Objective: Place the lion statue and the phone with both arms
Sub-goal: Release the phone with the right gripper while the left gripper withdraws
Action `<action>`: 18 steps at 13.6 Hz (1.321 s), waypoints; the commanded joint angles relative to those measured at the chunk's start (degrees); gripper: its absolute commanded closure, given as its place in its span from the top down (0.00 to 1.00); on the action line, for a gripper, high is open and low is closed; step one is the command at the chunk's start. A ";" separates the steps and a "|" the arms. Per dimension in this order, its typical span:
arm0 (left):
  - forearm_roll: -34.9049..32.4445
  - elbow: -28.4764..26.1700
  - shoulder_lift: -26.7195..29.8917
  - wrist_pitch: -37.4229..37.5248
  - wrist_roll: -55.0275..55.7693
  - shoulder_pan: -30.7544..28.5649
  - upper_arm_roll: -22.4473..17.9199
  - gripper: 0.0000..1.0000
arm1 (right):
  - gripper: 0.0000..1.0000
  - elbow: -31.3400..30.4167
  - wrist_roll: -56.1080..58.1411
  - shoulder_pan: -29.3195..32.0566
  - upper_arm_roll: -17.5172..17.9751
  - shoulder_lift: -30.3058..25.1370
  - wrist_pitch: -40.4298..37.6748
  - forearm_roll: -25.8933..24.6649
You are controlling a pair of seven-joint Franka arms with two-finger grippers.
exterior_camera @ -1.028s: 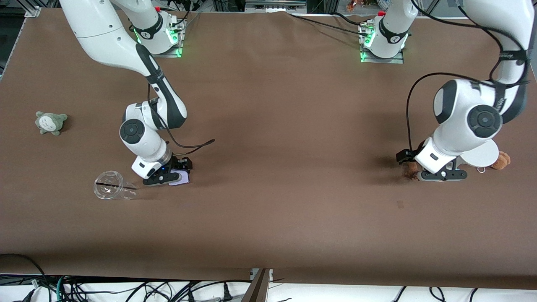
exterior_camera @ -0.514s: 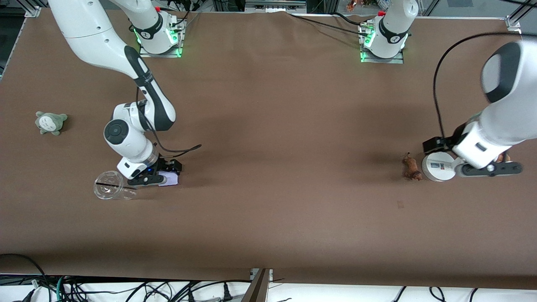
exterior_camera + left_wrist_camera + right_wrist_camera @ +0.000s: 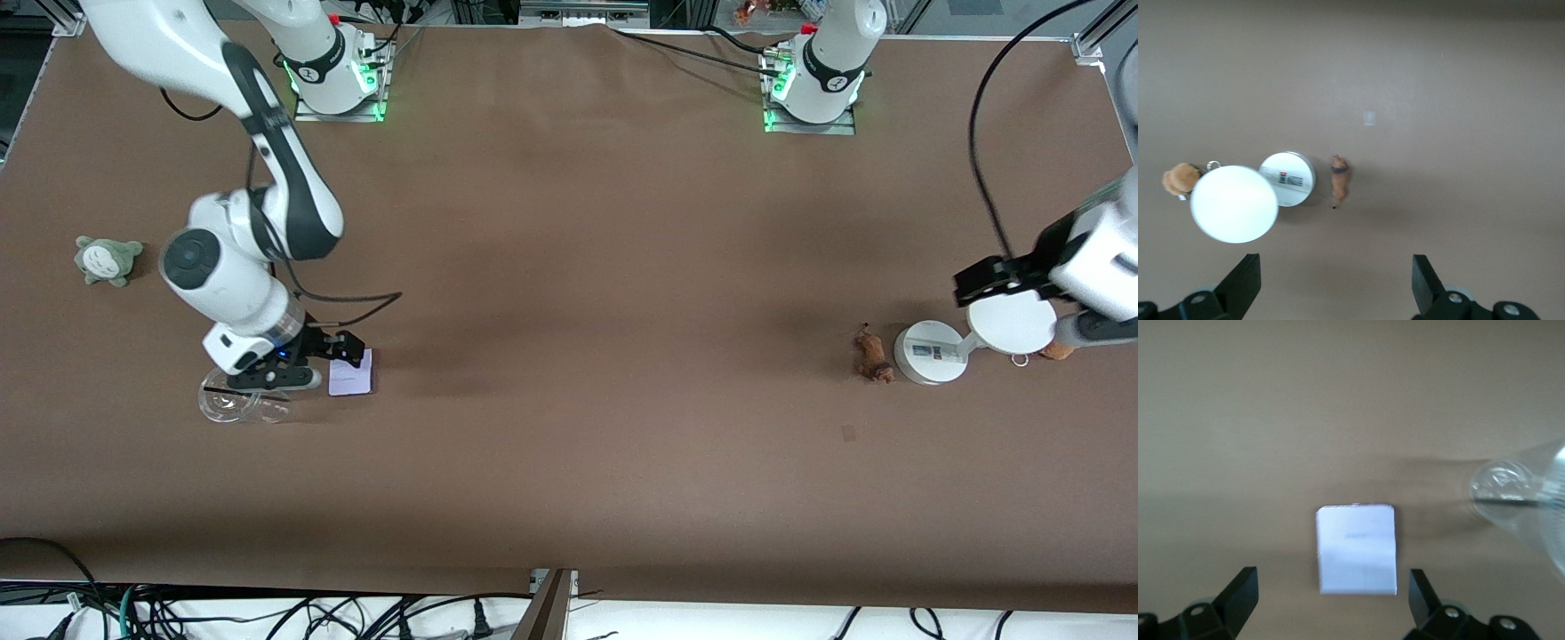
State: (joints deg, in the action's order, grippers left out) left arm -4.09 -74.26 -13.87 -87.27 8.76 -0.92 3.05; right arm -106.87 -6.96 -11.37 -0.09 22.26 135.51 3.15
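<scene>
The phone (image 3: pixel 349 373) lies flat on the brown table, free of any gripper. My right gripper (image 3: pixel 263 380) is open and empty, up in the air over the clear cup beside the phone. In the right wrist view the phone (image 3: pixel 1357 549) lies between and ahead of the open fingers (image 3: pixel 1241 590). The lion statue (image 3: pixel 873 354) lies on the table beside the white stand's base. My left gripper (image 3: pixel 1099 330) is open and empty, raised over the left arm's end of the table. The left wrist view shows the lion statue (image 3: pixel 1339 185) well ahead of my left gripper (image 3: pixel 1335 287).
A clear plastic cup (image 3: pixel 233 404) stands upright next to the phone, toward the right arm's end. A white round-based stand (image 3: pixel 929 353) and a tan plush bear (image 3: pixel 1060 349) sit by the lion statue. A grey-green plush toy (image 3: pixel 107 259) sits near the right arm's end.
Both grippers have left their objects and drawn back. The right gripper moved off the phone toward the cup. The left gripper rose from the lion statue toward the left arm's end.
</scene>
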 commanded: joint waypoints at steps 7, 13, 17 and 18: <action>5.92 -9.32 9.74 1.31 0.03 -2.33 0.11 1.00 | 1.00 21.95 -1.57 0.21 1.06 -7.85 -33.65 -1.47; 6.56 -7.74 7.72 1.40 0.20 -2.16 0.29 1.00 | 1.00 29.86 -1.22 0.29 0.36 -9.34 -44.10 -8.24; 6.46 -7.65 7.37 2.54 0.03 -2.33 0.03 1.00 | 1.00 29.97 -6.12 0.21 1.06 -10.30 -47.01 -6.75; 6.46 -7.65 7.36 2.54 0.03 -2.33 0.03 1.00 | 1.00 29.88 -7.18 0.21 1.15 -10.31 -46.92 -6.66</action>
State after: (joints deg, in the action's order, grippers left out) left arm 2.17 -82.50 -6.27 -85.45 8.76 -2.92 2.96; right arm -77.26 -11.22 -11.36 0.38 12.74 90.02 -4.04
